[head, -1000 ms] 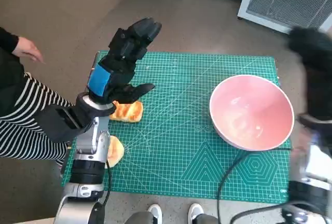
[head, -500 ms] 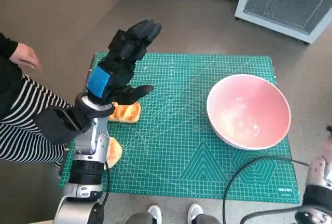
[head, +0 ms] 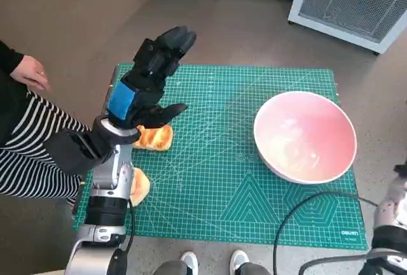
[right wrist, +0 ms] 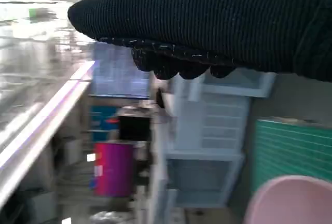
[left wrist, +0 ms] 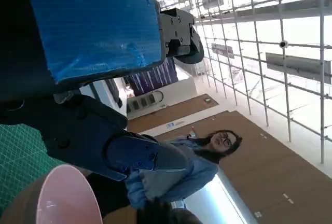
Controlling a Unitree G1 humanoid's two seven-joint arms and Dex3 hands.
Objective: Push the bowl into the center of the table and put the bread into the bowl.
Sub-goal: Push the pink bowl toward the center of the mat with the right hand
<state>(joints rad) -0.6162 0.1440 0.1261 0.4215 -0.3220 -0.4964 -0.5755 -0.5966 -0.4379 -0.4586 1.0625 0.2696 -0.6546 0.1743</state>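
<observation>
My black left hand with blue tape [head: 147, 77] is lifted above the golden bread slice [head: 154, 137], fingers spread, holding nothing. The big pink bowl [head: 305, 136] sits on the desk's right side. My gloved right hand [right wrist: 218, 22] is raised; I cannot tell its fingers.

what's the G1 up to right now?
Nothing is held yet. The left hand is raised over the left side of the green mat, fingers spread and empty, above a piece of bread; a second piece lies by the forearm. The pink bowl sits toward the mat's right side, empty. The right hand is off to the side, touching nothing. A person sits at left.
</observation>
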